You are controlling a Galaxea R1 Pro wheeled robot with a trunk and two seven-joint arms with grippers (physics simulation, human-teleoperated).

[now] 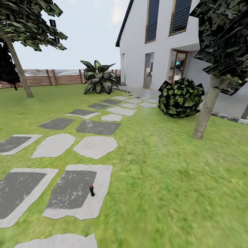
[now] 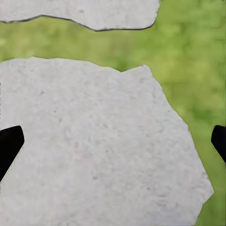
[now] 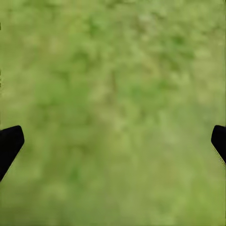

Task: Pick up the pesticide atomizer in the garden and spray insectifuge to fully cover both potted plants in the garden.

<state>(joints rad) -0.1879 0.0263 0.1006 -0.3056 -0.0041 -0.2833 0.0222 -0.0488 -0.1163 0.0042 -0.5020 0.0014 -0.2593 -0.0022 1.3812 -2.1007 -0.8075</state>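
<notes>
The left pincer [image 2: 113, 141] hangs above a pale stepping stone [image 2: 94, 150], its two dark fingertips [image 2: 9, 143] set wide apart with nothing between them; grass [image 2: 197, 61] borders the slab. The right pincer [image 3: 113, 141] hangs over bare lawn [image 3: 113, 94], its tips just as far apart and holding nothing.

In the head view, at about 7 o'clock and near, the pesticide atomizer [image 1: 92, 190] stands on a paving slab [image 1: 100, 203] with a dark worn centre. It is a small dark bottle with a red top, its long axis close to upright, leaning slightly. Any label on it is too small to read, and which way the nozzle faces cannot be told.

From there the path of grey and pale slabs [image 1: 96, 146] runs toward 12 o'clock across the lawn. At 2 o'clock a tree trunk [image 1: 205, 112] rises beside a round dark-leaved bush [image 1: 181, 97]. Farther, near 11 o'clock, sits a broad-leaved striped clump [image 1: 99, 82], with a brown slatted fence [image 1: 51, 78] behind it and another tree [image 1: 19, 65] at 10 o'clock. A white house [image 1: 162, 44] with a glazed door [image 1: 178, 65] stands at 1 o'clock.
</notes>
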